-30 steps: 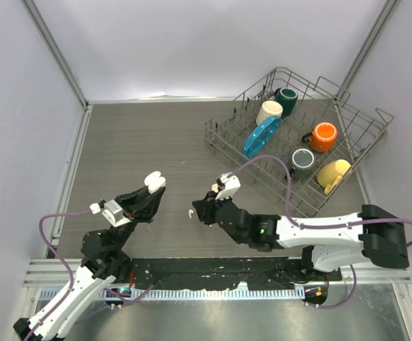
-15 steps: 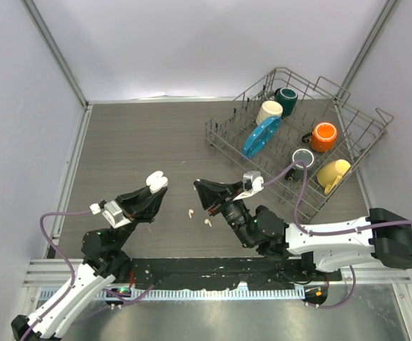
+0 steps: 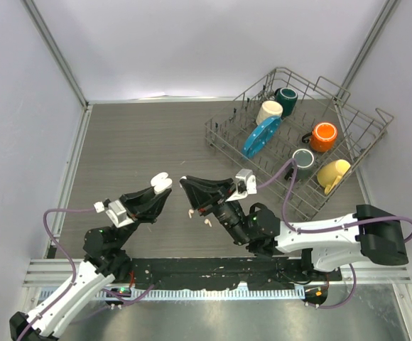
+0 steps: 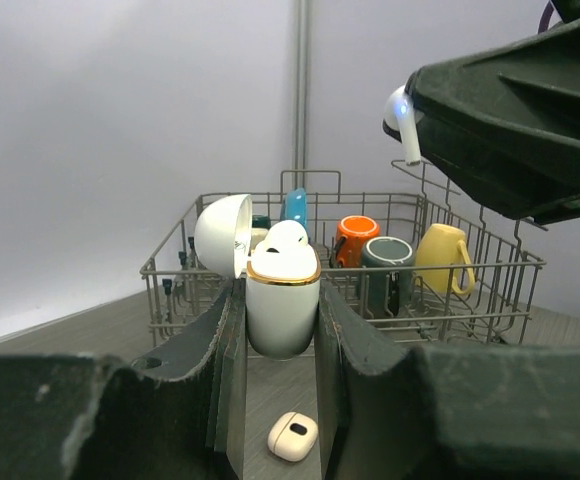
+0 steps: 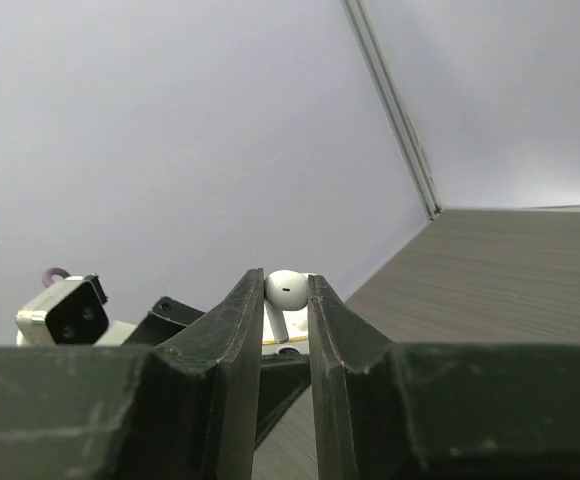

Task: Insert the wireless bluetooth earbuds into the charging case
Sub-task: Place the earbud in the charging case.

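The left end effector (image 3: 159,189) is shut tight on the case (image 4: 283,300) and holds it up off the bench (image 3: 135,135). The case is white with a gold edge. It stands upright, and its lid (image 4: 222,235) is tipped open to the left. A round white bit sticks up from the top of the case; I cannot tell if it is an earbud.

A peach earbud (image 3: 191,212) lies on the bench between the two arms. A second peach earbud (image 3: 207,222) lies just beside it.

The right end effector (image 3: 185,182) pinches a white earbud (image 5: 286,288) at its tips. This earbud is in the air, up and to the right of the open case. It is near the case but not touching it.

Far to the right is a wire rack (image 3: 224,124) with mugs (image 3: 324,136) in it.
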`<state>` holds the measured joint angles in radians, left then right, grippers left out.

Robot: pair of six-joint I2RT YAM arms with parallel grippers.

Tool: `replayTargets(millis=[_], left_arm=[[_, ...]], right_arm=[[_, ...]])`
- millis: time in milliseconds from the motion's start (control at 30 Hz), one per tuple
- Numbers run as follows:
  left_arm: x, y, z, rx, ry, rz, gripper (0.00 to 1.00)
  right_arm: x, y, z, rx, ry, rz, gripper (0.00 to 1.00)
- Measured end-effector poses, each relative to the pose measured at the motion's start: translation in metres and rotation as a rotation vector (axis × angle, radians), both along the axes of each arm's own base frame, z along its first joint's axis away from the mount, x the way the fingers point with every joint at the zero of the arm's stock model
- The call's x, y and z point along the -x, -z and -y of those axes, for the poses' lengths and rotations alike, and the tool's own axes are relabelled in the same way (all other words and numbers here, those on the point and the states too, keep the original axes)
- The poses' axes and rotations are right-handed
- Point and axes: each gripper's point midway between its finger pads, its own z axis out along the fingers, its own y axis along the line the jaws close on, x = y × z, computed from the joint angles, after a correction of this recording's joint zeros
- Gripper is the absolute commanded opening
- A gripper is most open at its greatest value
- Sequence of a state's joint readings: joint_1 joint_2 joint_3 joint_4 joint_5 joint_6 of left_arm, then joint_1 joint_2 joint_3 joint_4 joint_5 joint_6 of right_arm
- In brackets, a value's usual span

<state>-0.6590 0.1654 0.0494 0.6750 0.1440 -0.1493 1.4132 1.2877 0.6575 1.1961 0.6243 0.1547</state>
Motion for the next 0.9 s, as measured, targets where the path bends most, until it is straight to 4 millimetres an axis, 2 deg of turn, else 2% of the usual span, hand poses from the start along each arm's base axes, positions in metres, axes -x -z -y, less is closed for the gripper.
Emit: replayTargets(millis=[167,467,900], left_arm=[[0.0,-0.001,0.003,-0.001,0.01,0.005,0.0],[0.001,0.0,0.01,-0.003,0.05,-0.005,0.0],[0.005,0.0,0.013,-0.008,0.077,0.006,0.0]], right_arm=[[0.005,-0.013,-0.01,-0.016,-0.035,0.026,0.01],[0.005,-0.001,-0.032,0.037,-0.058,0.031,0.01],[0.006,0.002,-0.054,0.09,-0.081,0.037,0.01]])
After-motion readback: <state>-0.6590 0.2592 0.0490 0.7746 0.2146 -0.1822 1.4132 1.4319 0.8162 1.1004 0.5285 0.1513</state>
